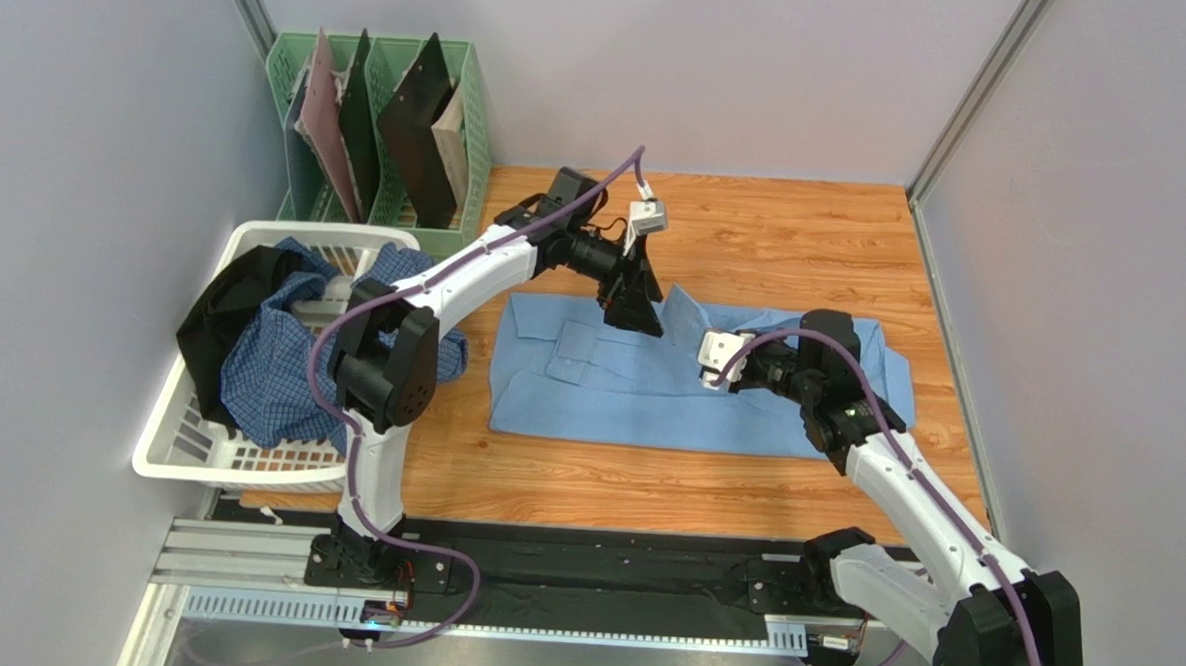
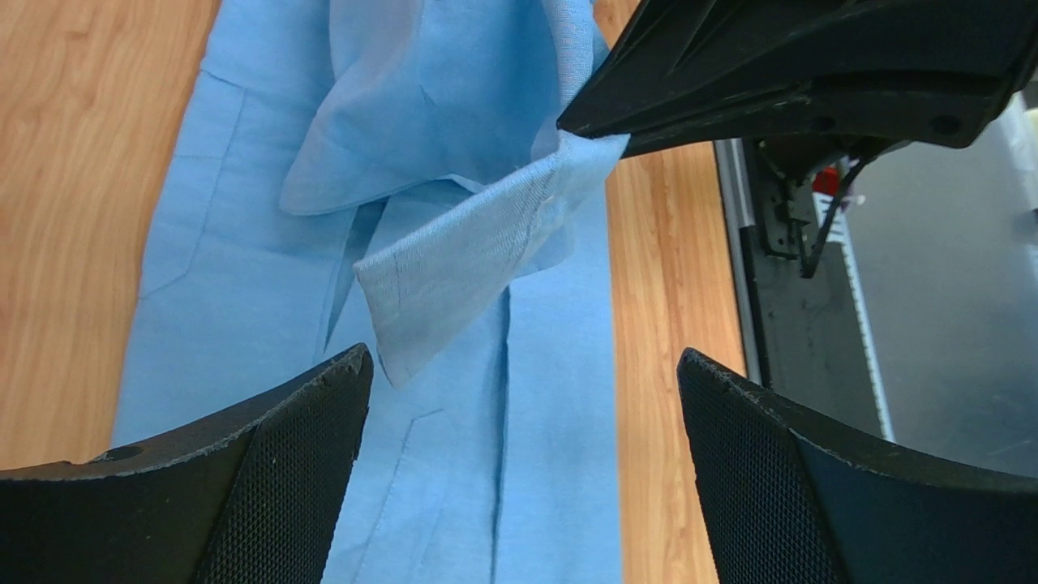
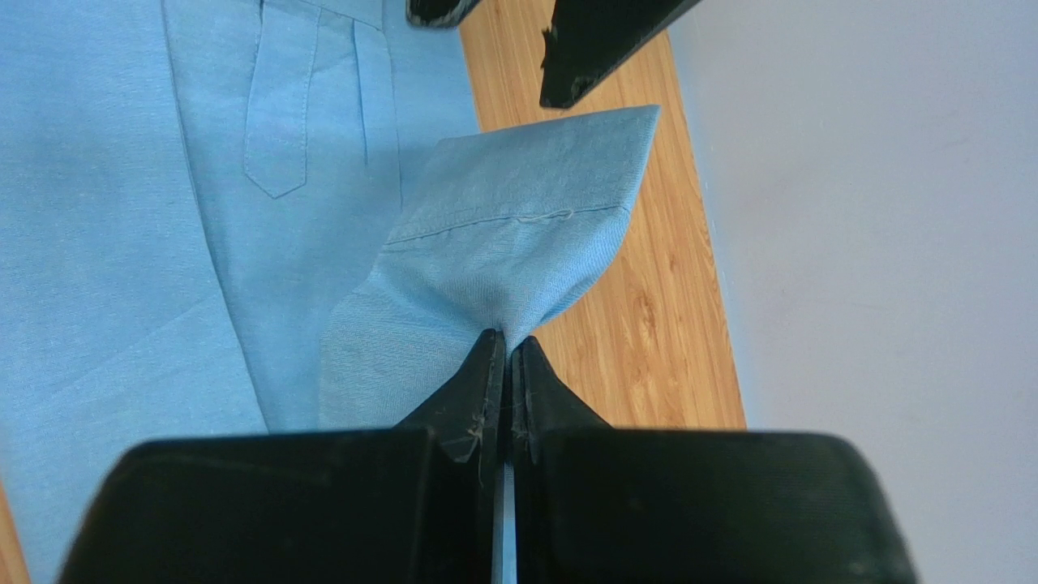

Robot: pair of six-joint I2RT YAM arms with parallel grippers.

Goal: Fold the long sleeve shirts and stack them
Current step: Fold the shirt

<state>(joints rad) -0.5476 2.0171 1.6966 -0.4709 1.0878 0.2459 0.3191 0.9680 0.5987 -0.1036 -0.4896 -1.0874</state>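
1. In the top view the light blue shirt [image 1: 612,387] lies spread on the tabletop [image 1: 799,230], under both end effectors. The left end effector [image 1: 638,308] hangs over the far edge of the shirt. The right end effector [image 1: 722,354] is near it, over the middle of the shirt.
2. The top view is too small to show how the jaws stand. The right wrist view shows it: the right end effector [image 3: 506,347] is pressed closed on the cuff [image 3: 524,231] of the light blue shirt. The cuff rises from the fingertips, lifted off the flat cloth below.
3. The left wrist view shows the left end effector [image 2: 522,359] wide open and holding nothing. The raised cuff [image 2: 475,262] hangs ahead of the gap between its two fingers. Its corner is close to one finger, and I cannot tell if they touch.
4. Only the top view shows the checked shirt [image 1: 274,387]. It is well apart from the left end effector, on its left side, in a white basket [image 1: 173,458] together with a black cloth [image 1: 232,310].
5. A green rack [image 1: 477,133] stands behind the basket.
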